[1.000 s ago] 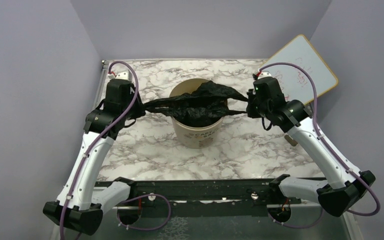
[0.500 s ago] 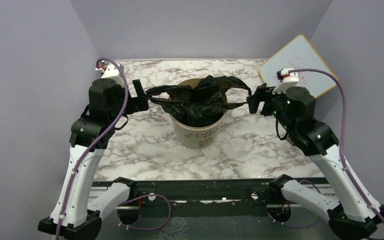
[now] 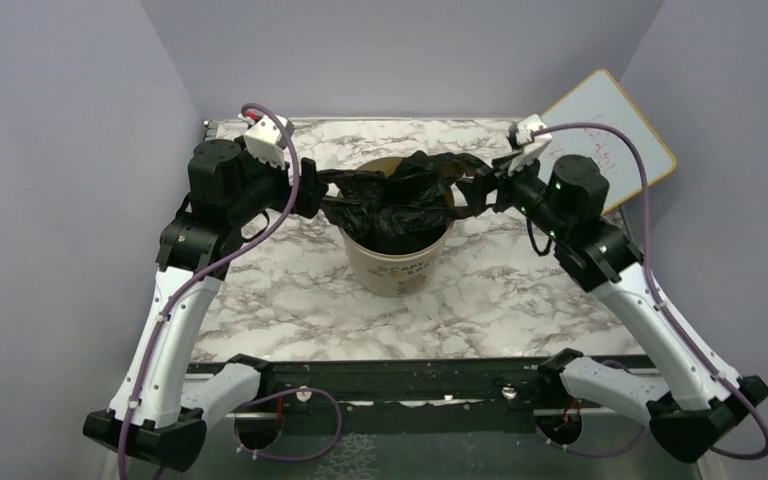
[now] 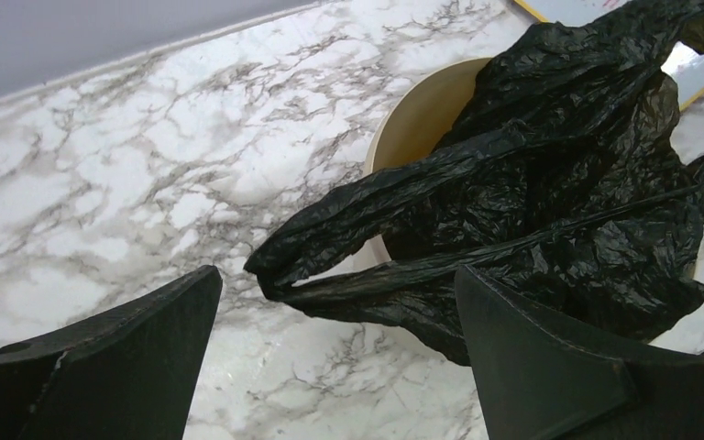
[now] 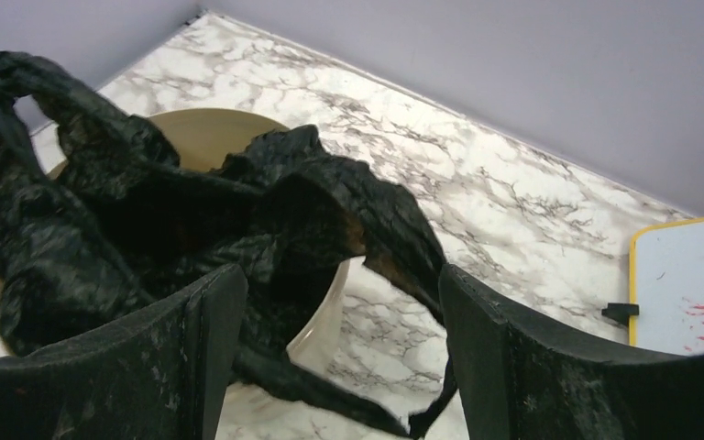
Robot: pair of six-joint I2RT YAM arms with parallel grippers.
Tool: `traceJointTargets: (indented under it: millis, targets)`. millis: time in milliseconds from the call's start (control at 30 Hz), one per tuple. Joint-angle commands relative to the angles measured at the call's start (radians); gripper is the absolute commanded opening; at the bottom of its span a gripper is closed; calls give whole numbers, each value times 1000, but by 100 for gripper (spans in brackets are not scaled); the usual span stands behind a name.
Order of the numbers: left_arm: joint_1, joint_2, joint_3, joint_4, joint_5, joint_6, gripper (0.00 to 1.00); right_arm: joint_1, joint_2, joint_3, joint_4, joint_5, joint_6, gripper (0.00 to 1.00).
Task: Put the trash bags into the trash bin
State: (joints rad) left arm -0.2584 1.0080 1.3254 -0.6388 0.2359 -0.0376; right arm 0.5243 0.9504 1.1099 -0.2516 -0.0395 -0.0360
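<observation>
From the overhead camera I see a marble-patterned table [image 3: 280, 300] walled in by lilac panels; the trash bin [image 3: 397, 262], a round beige tub, stands upright about midway across the table; the trash bag [image 3: 400, 200], black and crinkled, is bunched in the bin's mouth, with its loop handles spilling out over the rim to either side; the left claw [image 3: 308, 196] sits just beside the bin's left rim and the right claw [image 3: 475, 192] just beside its right rim, each level with a handle; a white board with a yellow frame [image 3: 610, 130] leans at the far right corner.

From the left wrist camera I see the left claw [image 4: 337, 280] with its two dark fingers [image 4: 101, 367] spread wide apart and closed on nothing; the bag's [image 4: 559, 183] left loop hangs in the gap between them, draped over the bin's rim [image 4: 422, 110] above bare table [image 4: 101, 183]; I cannot tell whether the loop brushes either finger; a strip of the board [image 4: 687, 60] shows at the top right.

From the right wrist camera I see the right claw [image 5: 341, 275] likewise spread wide and gripping nothing; the bag [image 5: 101, 229] fills most of the bin's mouth [image 5: 211, 128], and one thin handle loop trails down outside the rim close to the inner edge of one finger [image 5: 559, 367]; contact there I cannot judge; the board [image 5: 687, 284] lies by the table's [image 5: 513, 183] right edge.
</observation>
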Motion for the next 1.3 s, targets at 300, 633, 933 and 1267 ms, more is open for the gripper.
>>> traceJointTargets:
  millis: [300, 633, 933, 1267]
  targets:
    - [1, 114, 34, 173, 286, 334, 99, -3, 193, 188, -124, -58, -242, 81]
    - [1, 187, 42, 200, 359, 362, 85, -3, 327, 283, -218, 2, -227, 66]
    - [1, 245, 58, 203, 275, 423, 82, -4, 358, 330, -223, 69, -220, 62]
    - [1, 256, 61, 177, 342, 444, 49, -4, 387, 373, -271, 87, -239, 63]
